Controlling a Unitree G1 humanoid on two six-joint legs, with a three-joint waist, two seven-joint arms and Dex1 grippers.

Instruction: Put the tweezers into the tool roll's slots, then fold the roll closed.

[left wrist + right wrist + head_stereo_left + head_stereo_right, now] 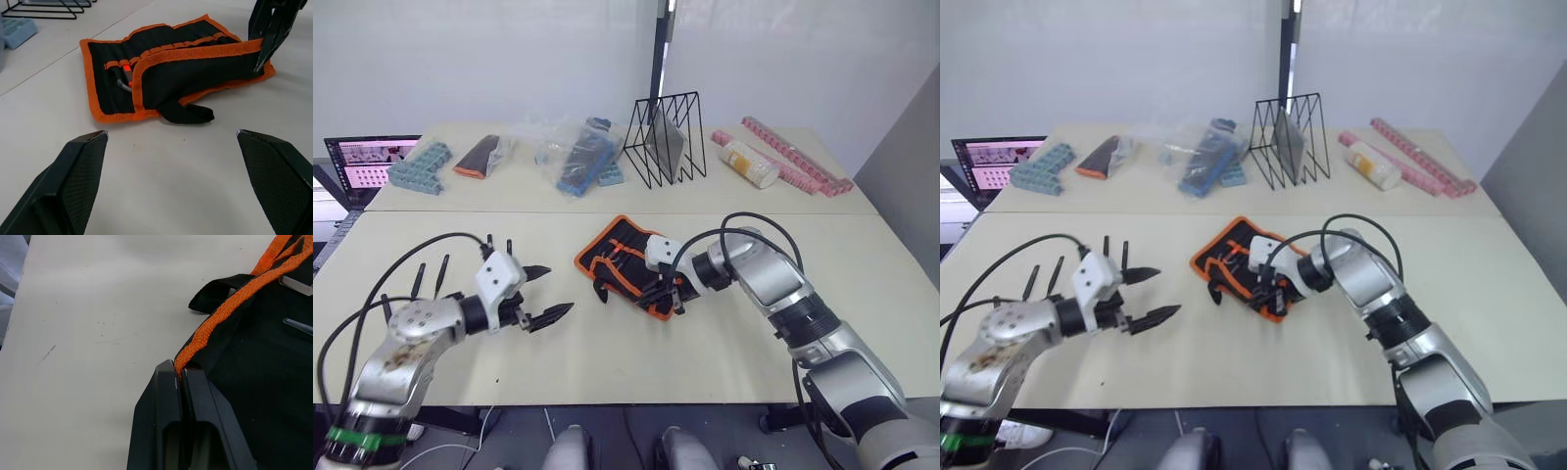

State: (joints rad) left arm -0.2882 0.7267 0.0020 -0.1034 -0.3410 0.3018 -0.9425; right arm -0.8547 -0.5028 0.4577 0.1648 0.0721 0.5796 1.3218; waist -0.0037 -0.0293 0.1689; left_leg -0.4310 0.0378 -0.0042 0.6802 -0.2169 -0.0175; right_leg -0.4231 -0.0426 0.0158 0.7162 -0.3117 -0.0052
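On the beige table [607,362], the tool roll [625,257] is pinched by its orange edge in the closed right gripper [677,291], while the left gripper [548,294], wide open and empty, lies well apart to the roll's left.

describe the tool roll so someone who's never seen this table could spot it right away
On the near table, look in the middle, in front of the black wire rack. The tool roll lies there partly folded, with the right tool shut on its orange edge. Unlike the smaller black-and-orange pouch on the far table, it is larger, has rows of slot pockets inside and a black strap sticking out.
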